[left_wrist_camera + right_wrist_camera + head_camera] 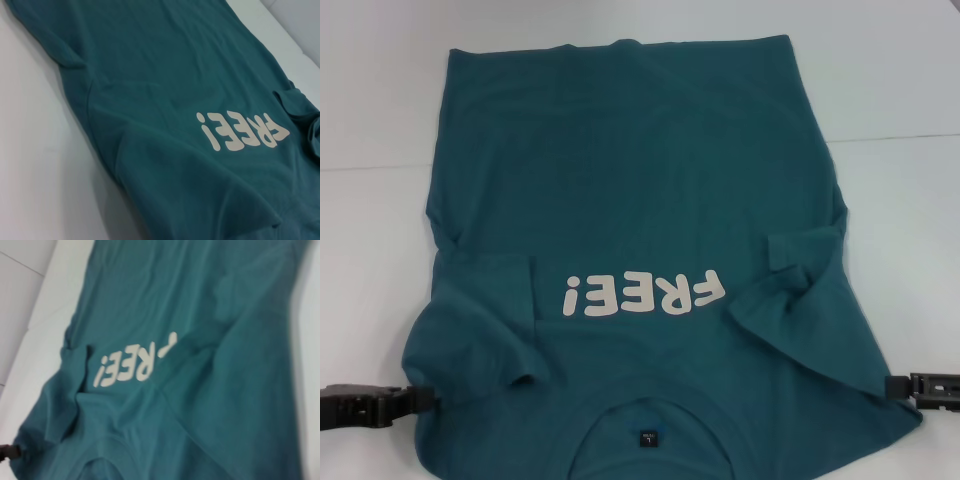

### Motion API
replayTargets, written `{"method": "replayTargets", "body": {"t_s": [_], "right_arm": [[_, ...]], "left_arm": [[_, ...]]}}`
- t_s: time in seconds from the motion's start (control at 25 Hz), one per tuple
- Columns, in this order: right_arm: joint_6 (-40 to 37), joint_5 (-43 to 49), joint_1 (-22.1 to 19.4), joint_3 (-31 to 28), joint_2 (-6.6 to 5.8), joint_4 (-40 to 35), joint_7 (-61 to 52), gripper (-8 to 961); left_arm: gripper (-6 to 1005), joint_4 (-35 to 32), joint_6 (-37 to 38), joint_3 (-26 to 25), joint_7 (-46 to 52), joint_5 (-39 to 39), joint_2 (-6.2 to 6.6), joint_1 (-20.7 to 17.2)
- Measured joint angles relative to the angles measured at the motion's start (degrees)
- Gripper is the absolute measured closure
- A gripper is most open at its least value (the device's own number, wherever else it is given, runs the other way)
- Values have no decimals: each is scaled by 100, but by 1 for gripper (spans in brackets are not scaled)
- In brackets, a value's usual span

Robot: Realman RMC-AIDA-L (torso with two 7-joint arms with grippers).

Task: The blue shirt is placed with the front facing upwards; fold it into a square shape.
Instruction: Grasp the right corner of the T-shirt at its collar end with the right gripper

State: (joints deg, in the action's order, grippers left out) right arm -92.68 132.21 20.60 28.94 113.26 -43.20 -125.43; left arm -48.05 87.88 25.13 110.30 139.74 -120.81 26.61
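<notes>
a white counter [900,90] carries the blue shirt [640,190], spread front up with the collar nearest the robot and both sleeves folded inward beside the pale "free!" print. the left gripper [415,398] and right gripper [892,388] sit at the shirt's near corners; the left one is shut at the cloth's edge; whether the right one is clamped on the cloth, i cannot tell.

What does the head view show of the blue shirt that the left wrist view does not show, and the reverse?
Only the head view shows the blue shirt's collar with its small dark label, the far hem, and both grippers: the left gripper and the right gripper at the shirt's near corners. Of the two, only the left wrist view shows the folds along the shirt's edge from close by. Both show the pale lettering, the folded-in sleeve and the white table.
</notes>
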Motion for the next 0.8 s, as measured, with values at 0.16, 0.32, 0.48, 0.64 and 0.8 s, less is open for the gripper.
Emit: {"method": "replayTargets", "body": {"t_s": [0.16, 0.32, 0.48, 0.64, 0.8], "right_arm": [[13, 71, -75, -17, -38, -12, -12, 9], [26, 86, -165, -34, -51, -60, -40, 9], [28, 87, -195, -40, -50, -75, -52, 10], [17, 87, -189, -17, -22, -75, -52, 10], [2, 129, -142, 4, 8, -75, -55, 10]], "left_arm": [[994, 25, 1, 0, -1, 0, -4, 15], [994, 60, -6, 1, -1, -1, -4, 30], [994, 64, -45, 11, -1, 0, -4, 34], [993, 70, -56, 18, -1, 0, -4, 47], [993, 70, -60, 14, -1, 0, -4, 50]]}}
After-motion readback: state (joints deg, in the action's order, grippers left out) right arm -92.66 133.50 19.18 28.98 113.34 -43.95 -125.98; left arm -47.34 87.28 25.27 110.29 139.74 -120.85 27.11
